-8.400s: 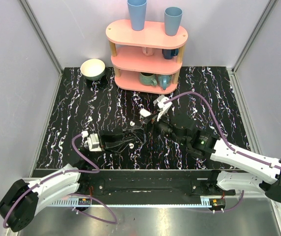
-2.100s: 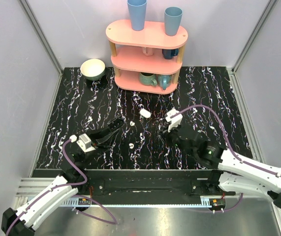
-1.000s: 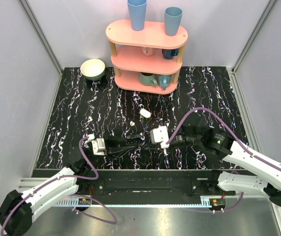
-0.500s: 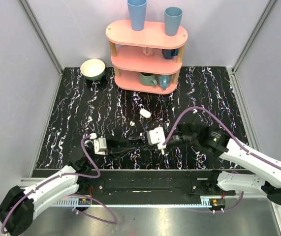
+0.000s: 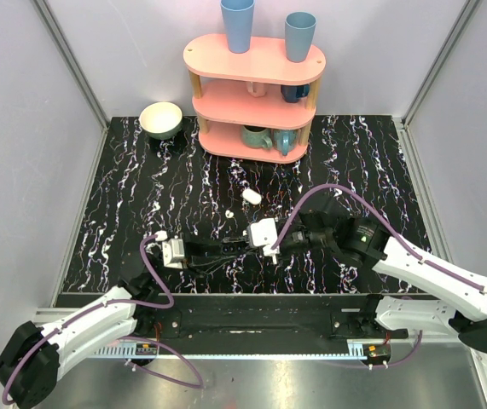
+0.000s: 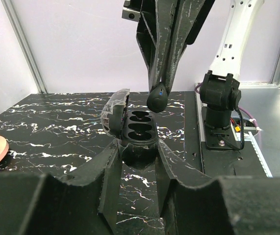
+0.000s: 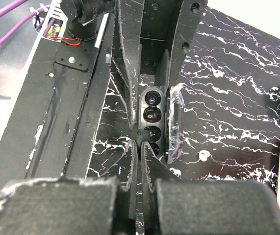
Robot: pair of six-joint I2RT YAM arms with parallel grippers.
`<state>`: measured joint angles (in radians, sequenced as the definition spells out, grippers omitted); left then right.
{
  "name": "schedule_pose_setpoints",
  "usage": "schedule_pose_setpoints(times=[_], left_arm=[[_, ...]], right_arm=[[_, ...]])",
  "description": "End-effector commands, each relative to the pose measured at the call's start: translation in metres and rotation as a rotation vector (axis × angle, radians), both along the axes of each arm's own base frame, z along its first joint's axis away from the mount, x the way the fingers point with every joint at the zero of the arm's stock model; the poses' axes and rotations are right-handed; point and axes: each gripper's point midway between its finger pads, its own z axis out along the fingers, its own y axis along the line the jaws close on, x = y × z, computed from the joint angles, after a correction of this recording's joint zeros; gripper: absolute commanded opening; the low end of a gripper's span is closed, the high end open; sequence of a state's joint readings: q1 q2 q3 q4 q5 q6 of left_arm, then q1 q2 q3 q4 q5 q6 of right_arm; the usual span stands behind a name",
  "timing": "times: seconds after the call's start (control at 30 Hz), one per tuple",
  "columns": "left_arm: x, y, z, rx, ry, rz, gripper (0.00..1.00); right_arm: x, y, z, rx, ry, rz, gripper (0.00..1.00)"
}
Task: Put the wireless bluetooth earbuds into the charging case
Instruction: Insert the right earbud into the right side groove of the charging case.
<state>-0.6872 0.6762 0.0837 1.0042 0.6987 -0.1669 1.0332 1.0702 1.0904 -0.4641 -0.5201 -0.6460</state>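
Observation:
The charging case [image 6: 140, 129] is a small black one with its lid hinged open to the left. My left gripper [image 6: 139, 149] is shut on its body, low over the table. Two dark sockets face up in it. My right gripper [image 7: 139, 143] is shut on a small dark earbud [image 6: 157, 99] with a blue light. The earbud hangs just over the far right corner of the case [image 7: 152, 115], close to the farther socket. In the top view both grippers meet at the table's front middle, left gripper [image 5: 233, 248] and right gripper [image 5: 248, 242].
A white oval pebble-like thing [image 5: 251, 196] and a tiny white bit [image 5: 227, 214] lie on the black marbled table [image 5: 354, 153] behind the grippers. At the back stand a pink shelf [image 5: 254, 94] with cups and a pale bowl [image 5: 160, 119].
My right gripper has moved left with the dark earbud until it is over the open case. The left gripper has kept hold of the case and barely shifted.

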Motion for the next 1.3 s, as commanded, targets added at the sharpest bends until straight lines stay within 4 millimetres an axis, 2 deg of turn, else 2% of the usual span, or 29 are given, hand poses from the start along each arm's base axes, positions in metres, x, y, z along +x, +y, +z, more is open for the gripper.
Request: schedule_pose_setpoints(times=[0.0, 0.37, 0.63, 0.9, 1.07, 1.27], left_arm=[[-0.009, 0.001, 0.03, -0.066, -0.1, -0.032, 0.0], [-0.011, 0.003, 0.033, -0.073, -0.113, -0.034, 0.0], [-0.014, 0.006, 0.036, -0.098, -0.134, -0.03, 0.0], [-0.014, 0.008, 0.038, -0.112, -0.145, -0.015, 0.0], [-0.011, 0.008, 0.038, -0.112, -0.142, -0.002, 0.0], [-0.007, 0.007, 0.036, -0.109, -0.131, 0.013, 0.0]], right_arm=[[0.015, 0.006, 0.022, 0.055, -0.078, -0.041, 0.0], [0.018, 0.012, 0.015, 0.04, -0.081, -0.033, 0.0], [0.023, 0.013, 0.001, 0.006, -0.068, -0.049, 0.01], [0.036, 0.013, -0.011, -0.036, -0.07, -0.116, 0.12], [0.046, 0.012, -0.006, -0.026, -0.091, -0.17, 0.16], [0.051, 0.011, 0.013, 0.052, -0.129, -0.204, 0.22]])
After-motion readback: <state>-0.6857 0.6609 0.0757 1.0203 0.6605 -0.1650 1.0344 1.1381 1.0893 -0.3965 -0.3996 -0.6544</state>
